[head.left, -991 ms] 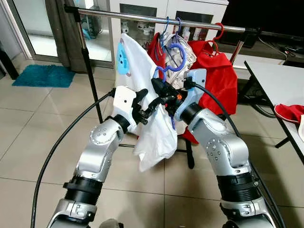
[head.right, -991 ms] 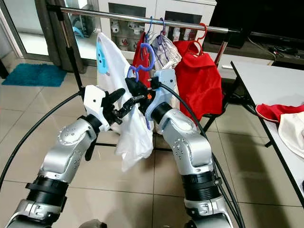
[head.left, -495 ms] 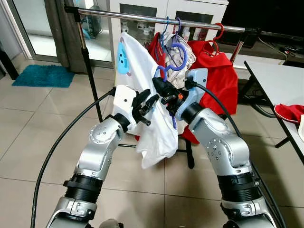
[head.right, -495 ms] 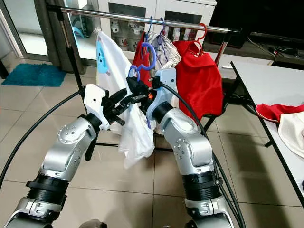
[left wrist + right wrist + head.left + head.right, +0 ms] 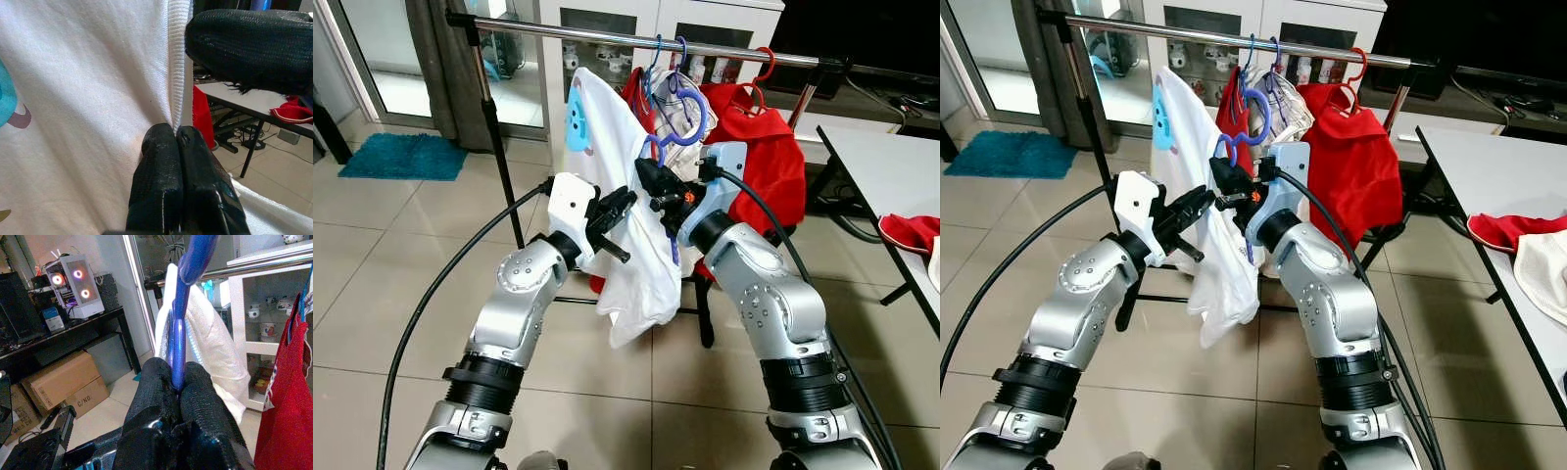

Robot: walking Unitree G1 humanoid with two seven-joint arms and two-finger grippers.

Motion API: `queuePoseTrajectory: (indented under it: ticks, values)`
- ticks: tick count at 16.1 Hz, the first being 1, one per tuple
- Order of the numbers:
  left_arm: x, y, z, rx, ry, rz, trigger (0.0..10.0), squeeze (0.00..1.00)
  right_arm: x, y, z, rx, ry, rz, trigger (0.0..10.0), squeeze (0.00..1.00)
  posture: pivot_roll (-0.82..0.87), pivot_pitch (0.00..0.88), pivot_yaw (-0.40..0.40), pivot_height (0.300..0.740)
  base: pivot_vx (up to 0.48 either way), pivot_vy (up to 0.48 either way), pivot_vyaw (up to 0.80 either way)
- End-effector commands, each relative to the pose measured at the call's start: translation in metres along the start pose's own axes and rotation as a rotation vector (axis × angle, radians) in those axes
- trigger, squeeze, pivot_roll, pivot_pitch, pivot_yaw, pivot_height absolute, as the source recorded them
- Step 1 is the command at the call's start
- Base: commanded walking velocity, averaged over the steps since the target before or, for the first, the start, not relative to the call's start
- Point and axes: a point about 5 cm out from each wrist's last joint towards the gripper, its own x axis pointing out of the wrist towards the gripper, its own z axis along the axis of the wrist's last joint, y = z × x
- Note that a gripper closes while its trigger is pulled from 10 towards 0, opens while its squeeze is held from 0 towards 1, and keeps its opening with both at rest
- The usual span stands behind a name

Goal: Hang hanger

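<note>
**Hanger raised just under a crowded rail**

A red shirt (image 5: pixel 759 147) and other garments already hang on the metal rail (image 5: pixel 607 37), close beside the blue hanger (image 5: pixel 683 117). The right gripper (image 5: pixel 175 382) is clamped on the hanger's stem, holding it just below the rail. The left gripper (image 5: pixel 177 142) is closed, pinching the ribbed hem of the white shirt (image 5: pixel 617 196) draped on the hanger.

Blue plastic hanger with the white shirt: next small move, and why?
Probably move the right gripper a bit to the right, away from the left gripper. It is shut on the blue plastic hanger, whose hook sits below the rail, not over it. The left gripper pinches the white shirt.
</note>
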Motion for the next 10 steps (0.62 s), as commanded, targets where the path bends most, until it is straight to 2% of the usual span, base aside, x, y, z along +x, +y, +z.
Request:
queuePoseTrajectory:
  ticks: [1, 6, 8, 9, 10]
  values:
    - [0.002, -0.003, 0.005, 0.002, -0.014, -0.006, 0.0, 0.0, 0.0, -0.001, 0.01, -0.015, -0.042, -0.003, 10.0, 0.0, -0.1, 0.0, -0.082, 0.74, 0.0, 0.0, 0.0]
    - [0.002, -0.002, 0.005, -0.007, -0.018, 0.011, 0.0, 0.0, 0.0, -0.006, 0.009, -0.017, -0.023, -0.043, 10.0, 0.0, -0.11, 0.0, -0.087, 0.74, 0.0, 0.0, 0.0]
    - [0.002, 0.0, 0.004, -0.015, -0.01, 0.045, 0.0, 0.0, -0.002, -0.02, -0.005, -0.052, 0.097, -0.163, 10.0, 0.0, -0.11, 0.0, -0.089, 0.74, 0.0, 0.0, 0.0]
    - [0.002, 0.003, 0.001, -0.028, 0.006, 0.076, 0.0, 0.0, -0.009, -0.037, -0.022, -0.102, 0.228, -0.275, 10.0, 0.0, -0.11, 0.0, -0.092, 0.74, 0.0, 0.0, 0.0]
    - [0.001, 0.005, 0.0, -0.034, 0.016, 0.102, 0.0, 0.0, -0.017, -0.045, -0.031, -0.094, 0.283, -0.33, 10.0, 0.0, -0.11, 0.0, -0.095, 0.74, 0.0, 0.0, 0.0]
